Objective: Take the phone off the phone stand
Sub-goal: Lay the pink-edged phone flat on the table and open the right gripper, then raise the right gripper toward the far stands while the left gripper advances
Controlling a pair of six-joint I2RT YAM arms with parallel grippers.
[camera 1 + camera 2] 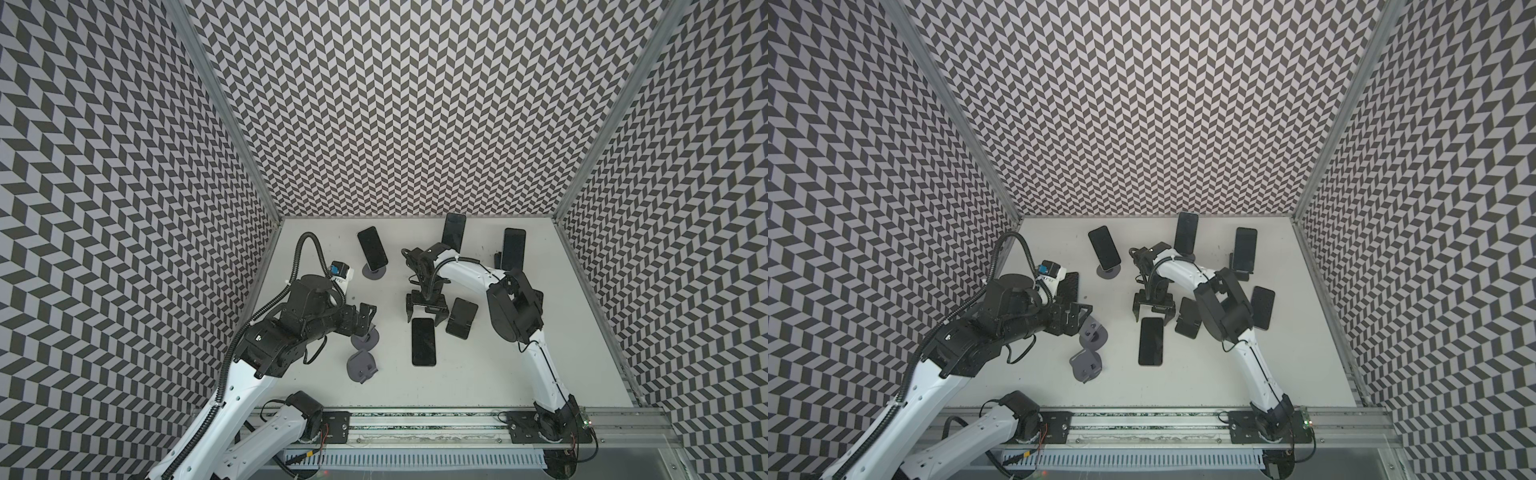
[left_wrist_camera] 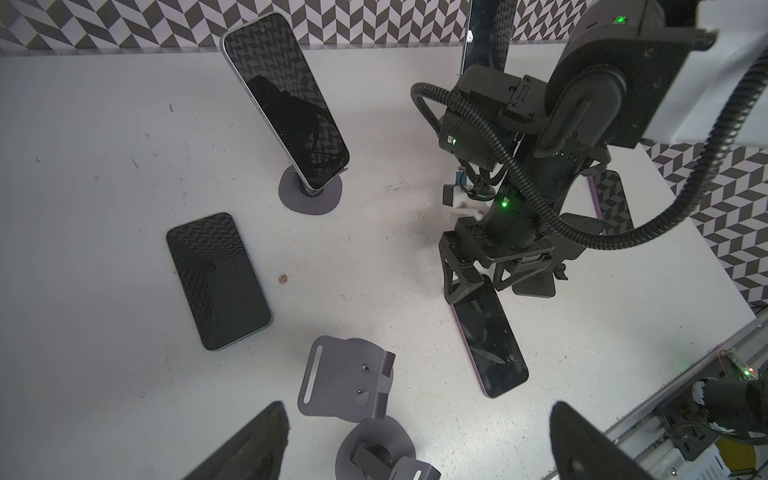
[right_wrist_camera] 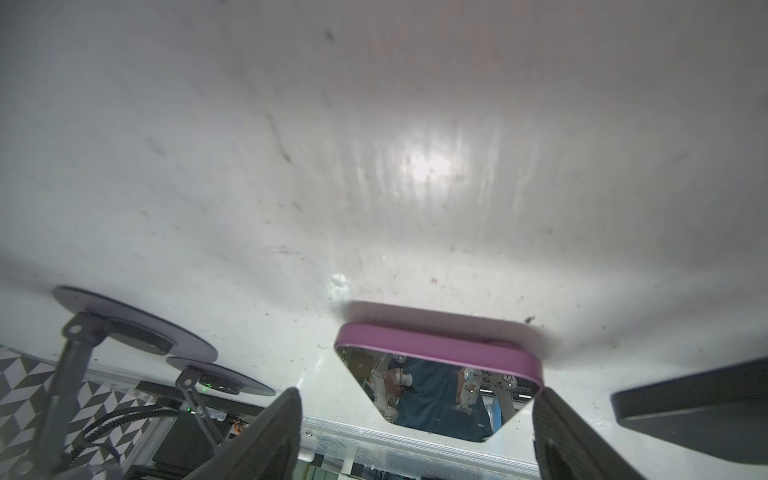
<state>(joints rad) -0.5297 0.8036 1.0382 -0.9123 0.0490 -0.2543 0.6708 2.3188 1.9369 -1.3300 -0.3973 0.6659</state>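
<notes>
A phone [image 1: 423,341] with a pink edge [image 3: 436,353] lies flat on the white table, screen up. My right gripper [image 1: 424,320] points down over its far end, jaws open on either side of it [image 3: 419,436], not squeezing it. An empty black phone stand [image 1: 461,317] sits just right of it. Three more phones lean on stands: one on a grey round-foot stand [image 1: 372,248], one at the back [image 1: 454,232], one on the right [image 1: 513,248]. My left gripper [image 2: 415,457] is open above an empty grey stand [image 2: 374,453].
A second empty grey stand [image 1: 362,365] lies near the left gripper. Another phone [image 2: 218,280] lies flat on the left, and one more [image 1: 1262,307] lies flat beyond the right arm's elbow. Patterned walls close three sides; a metal rail [image 1: 415,419] runs along the front.
</notes>
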